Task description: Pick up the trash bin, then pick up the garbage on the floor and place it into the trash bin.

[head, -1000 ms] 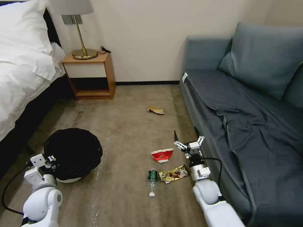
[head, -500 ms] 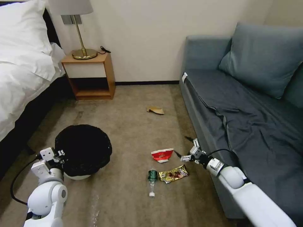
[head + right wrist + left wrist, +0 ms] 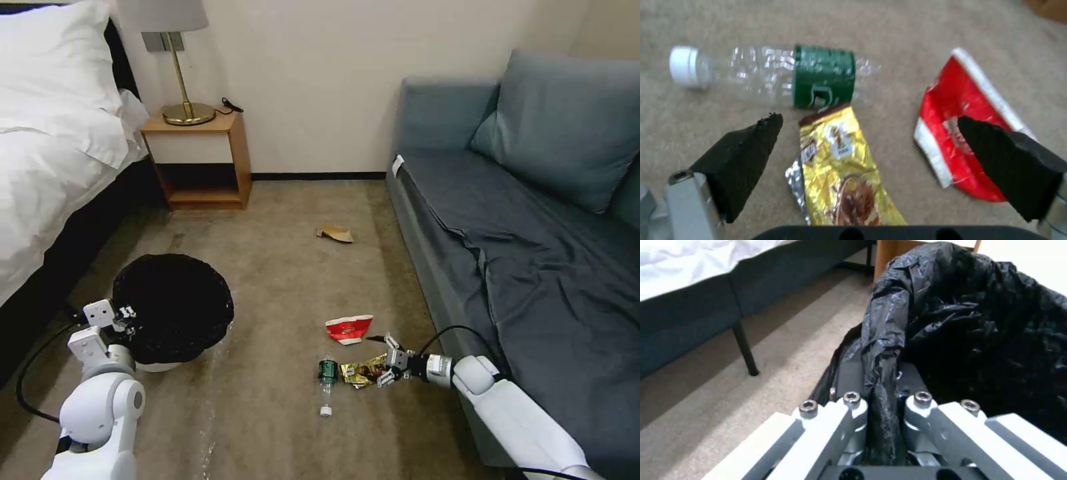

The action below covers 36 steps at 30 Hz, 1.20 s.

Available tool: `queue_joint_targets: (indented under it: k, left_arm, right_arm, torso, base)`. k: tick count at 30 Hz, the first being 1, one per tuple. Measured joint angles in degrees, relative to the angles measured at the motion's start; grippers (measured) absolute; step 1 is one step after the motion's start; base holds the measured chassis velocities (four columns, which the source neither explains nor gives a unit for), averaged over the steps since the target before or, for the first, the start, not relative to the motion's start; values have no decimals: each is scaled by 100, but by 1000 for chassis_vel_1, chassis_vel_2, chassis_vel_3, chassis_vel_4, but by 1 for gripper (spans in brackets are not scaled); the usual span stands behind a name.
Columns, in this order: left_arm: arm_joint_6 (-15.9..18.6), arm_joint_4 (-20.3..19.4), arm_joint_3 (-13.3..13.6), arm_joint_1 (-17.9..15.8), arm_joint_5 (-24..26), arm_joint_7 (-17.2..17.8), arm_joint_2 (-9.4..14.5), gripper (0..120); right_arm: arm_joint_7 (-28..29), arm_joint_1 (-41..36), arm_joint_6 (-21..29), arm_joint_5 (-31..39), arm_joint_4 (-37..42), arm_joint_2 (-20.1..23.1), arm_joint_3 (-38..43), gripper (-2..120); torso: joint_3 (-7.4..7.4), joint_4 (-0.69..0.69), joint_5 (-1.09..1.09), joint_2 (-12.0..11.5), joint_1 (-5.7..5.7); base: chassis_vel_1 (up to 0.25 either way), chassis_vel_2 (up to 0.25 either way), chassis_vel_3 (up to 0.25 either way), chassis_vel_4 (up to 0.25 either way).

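Four litter pieces lie on the carpet, and we place everything relative to the trash bin (image 3: pixel 173 310), which our left gripper holds up off the floor beside the bed (image 3: pixel 47 173). Our left gripper (image 3: pixel 124 319) is at the bin's near rim; in the left wrist view its fingers (image 3: pixel 852 413) are closed tight on a fold of the black bag (image 3: pixel 978 336) over the rim. Toward the sofa (image 3: pixel 527 267) from the bin lie the crushed red-and-white cup (image 3: pixel 349 329), the clear bottle (image 3: pixel 325 383) with green label and the gold snack wrapper (image 3: pixel 362 371). Wrapper touches the bottle's label in the right wrist view; cup just beside them, apart. Crumpled tan paper (image 3: pixel 335 233) lies farther from the bin, toward the wall, well apart from the other three. Our right gripper (image 3: pixel 385 362) is low over the carpet at the wrapper's sofa-side end, jaws spread wide, holding nothing. In the right wrist view the black pads (image 3: pixel 744 156) straddle the wrapper (image 3: pixel 842 173), one pad overlapping the cup (image 3: pixel 951 123); contact with carpet we cannot tell.
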<state>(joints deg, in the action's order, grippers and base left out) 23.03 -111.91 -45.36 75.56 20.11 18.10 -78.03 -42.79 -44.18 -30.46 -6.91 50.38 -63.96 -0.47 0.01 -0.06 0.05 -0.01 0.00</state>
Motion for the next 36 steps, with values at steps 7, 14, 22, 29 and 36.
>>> queue_joint_targets:
  k: [7, 14, 22, 29, 36]
  left_arm:
    - [-36, 6, 19, -3, -20, -12, -44, 4]
    - [-98, 17, -25, 59, -19, -38, -45, 4]
    - [-108, 15, -36, 60, -13, -44, -46, 4]
    - [-160, 67, -52, 62, -9, -71, -55, 4]
    - [-168, 60, -65, 35, -5, -77, -23, 4]
  right_arm:
    - [167, 322, -6, -121, -527, -134, -268, 100]
    - [575, 503, -37, -629, -1113, -504, -328, 100]
    - [726, 572, -37, -760, -1512, -725, -308, 100]
    - [986, 540, -32, -949, -1819, -858, -123, 100]
    - [1169, 436, -36, -858, -1878, -912, -36, 79]
  torso:
    - [0, 6, -5, 0, 0]
    - [0, 2, -6, 0, 0]
    - [0, 5, -6, 0, 0]
    - [0, 5, -5, 0, 0]
    - [-1, 5, -6, 1, 0]
  base:
    - [0, 0, 0, 0]
    - [0, 0, 0, 0]
    - [0, 0, 0, 0]
    - [0, 0, 0, 0]
    - [0, 0, 0, 0]
